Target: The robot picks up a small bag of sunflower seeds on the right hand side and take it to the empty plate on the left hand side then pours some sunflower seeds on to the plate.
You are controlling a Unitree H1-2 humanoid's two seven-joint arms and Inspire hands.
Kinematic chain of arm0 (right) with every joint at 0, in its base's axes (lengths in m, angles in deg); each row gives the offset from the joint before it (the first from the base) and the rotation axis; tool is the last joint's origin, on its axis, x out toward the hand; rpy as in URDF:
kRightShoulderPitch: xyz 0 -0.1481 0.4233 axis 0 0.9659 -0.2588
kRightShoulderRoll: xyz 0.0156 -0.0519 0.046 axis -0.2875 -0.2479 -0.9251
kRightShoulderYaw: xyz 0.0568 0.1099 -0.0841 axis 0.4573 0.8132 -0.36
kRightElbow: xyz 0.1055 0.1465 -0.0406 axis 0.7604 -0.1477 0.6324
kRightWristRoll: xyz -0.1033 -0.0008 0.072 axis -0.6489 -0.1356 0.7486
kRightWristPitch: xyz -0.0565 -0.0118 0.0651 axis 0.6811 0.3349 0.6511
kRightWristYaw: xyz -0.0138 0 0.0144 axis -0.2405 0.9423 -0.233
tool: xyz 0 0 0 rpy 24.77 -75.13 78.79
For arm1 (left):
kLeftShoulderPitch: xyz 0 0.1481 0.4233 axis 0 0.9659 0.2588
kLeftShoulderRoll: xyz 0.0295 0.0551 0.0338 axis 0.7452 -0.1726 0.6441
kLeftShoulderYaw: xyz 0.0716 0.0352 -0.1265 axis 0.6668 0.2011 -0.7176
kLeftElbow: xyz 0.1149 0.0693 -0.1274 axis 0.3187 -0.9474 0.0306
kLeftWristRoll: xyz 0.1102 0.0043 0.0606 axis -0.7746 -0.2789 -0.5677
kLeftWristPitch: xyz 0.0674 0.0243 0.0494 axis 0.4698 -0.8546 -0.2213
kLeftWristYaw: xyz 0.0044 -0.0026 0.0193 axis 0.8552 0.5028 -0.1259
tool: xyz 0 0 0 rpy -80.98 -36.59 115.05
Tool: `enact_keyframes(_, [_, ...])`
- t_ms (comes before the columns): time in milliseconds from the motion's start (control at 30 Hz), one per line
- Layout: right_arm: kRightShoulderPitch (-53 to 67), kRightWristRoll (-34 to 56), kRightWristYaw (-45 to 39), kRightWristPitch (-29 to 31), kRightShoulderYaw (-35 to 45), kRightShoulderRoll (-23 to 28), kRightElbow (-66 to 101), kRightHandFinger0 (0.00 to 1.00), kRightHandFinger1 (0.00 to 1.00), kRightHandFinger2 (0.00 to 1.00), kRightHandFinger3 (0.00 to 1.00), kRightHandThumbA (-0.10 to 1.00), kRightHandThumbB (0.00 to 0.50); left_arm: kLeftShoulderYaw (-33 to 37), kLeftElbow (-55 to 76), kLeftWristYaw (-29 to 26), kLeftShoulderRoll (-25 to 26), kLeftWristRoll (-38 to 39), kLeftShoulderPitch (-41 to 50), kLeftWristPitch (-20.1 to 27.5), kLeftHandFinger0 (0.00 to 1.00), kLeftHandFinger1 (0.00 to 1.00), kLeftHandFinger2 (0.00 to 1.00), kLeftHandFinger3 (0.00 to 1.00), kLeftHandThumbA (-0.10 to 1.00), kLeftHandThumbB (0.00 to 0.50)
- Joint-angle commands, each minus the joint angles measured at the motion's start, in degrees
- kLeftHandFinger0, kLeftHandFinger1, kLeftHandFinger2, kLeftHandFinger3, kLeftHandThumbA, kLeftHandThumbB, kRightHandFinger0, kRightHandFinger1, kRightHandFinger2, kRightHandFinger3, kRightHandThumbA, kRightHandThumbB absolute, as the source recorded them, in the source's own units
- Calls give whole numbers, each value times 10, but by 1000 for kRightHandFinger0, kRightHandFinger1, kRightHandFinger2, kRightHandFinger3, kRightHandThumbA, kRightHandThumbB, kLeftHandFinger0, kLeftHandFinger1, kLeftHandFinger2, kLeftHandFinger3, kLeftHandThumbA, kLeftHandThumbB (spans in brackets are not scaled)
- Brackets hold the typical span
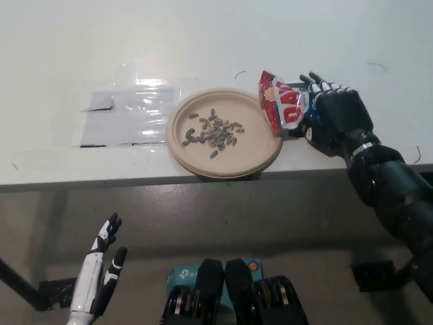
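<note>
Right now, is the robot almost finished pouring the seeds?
Nearly. A pile of sunflower seeds already lies on the plate. The black right robot hand has its fingers spread beside the seed bag at the plate's right rim. The white left robot hand rests low, open. Only letting go looks left.

Red letters reading "DAV" can be made out on the red-and-white seed bag (283, 107), just left of the right hand (335, 118); the remainder is hidden.

On the table (61, 54) the plate (260, 152) sits near the front edge, seeds (214, 133) lying in it. The seed bag (283, 105) rests just right of it (overlapping its rim), against my right hand (336, 122). My left hand (101, 274) hangs below the table, left.
</note>
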Motion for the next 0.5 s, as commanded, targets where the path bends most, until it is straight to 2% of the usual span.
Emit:
enact_keyframes(0, [-18,14,-116,-41,0,-1,6,1000,1000,1000,1000,671,500,-3,14,-18,4,-5,2,15,1000,1000,1000,1000,1000,120])
enact_keyframes(67, [-16,15,-129,-42,1,-3,9,1000,1000,1000,1000,679,500,-3,13,-19,4,-7,2,16,1000,1000,1000,1000,1000,107])
enact_keyframes(200, [-18,30,-178,-44,11,-3,14,1000,1000,1000,1000,681,500,-3,11,-20,5,-10,-4,17,1000,1000,1000,1000,1000,114])
enact_keyframes(267, [-15,38,-195,-34,17,1,20,1000,1000,1000,1000,644,500,-2,11,-18,5,-8,-5,16,1000,1000,1000,1000,1000,124])
enact_keyframes(467, [3,71,-254,7,41,21,65,1000,1000,1000,1000,677,500,-3,15,-16,5,-8,-4,12,1000,1000,1000,1000,1000,133])
